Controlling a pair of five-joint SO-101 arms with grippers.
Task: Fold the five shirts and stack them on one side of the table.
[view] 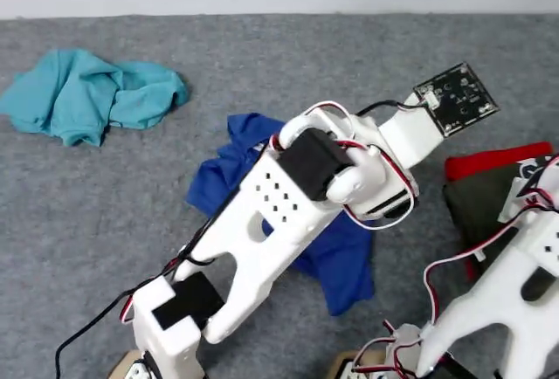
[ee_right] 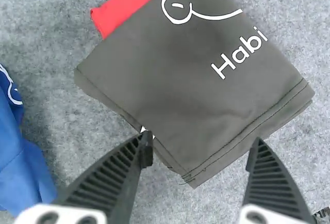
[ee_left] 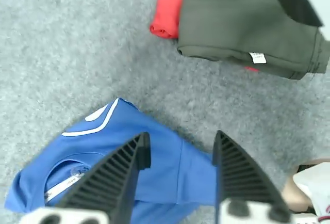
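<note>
Your left gripper has its fingers spread apart with nothing pinched between them. It hangs right over the blue shirt, which lies crumpled around the middle of the table, a bit toward the near edge. In the left wrist view the left fingertip sits over the blue fabric near one of its edges, the right one over bare table just past it. You can't tell from that view whether the left one actually touches the cloth.

Your right gripper is opened up even wider, also empty. It sits above the folded dark grey shirt, with the fingertips straddling the corner of the fold that is closest to the camera. That dark shirt lies on top of a folded red shirt, and the red peeks out along one side. The stack is at the right edge of the table, just beside the blue shirt but not touching it.

As for writing, the dark shirt has a white line drawing with white lettering under it, and a small white tag on its folded edge. The blue one has a curved white stripe and a label inside the collar, too small to read.

A teal shirt lies bunched up near the far left corner, well apart from everything else.
</note>
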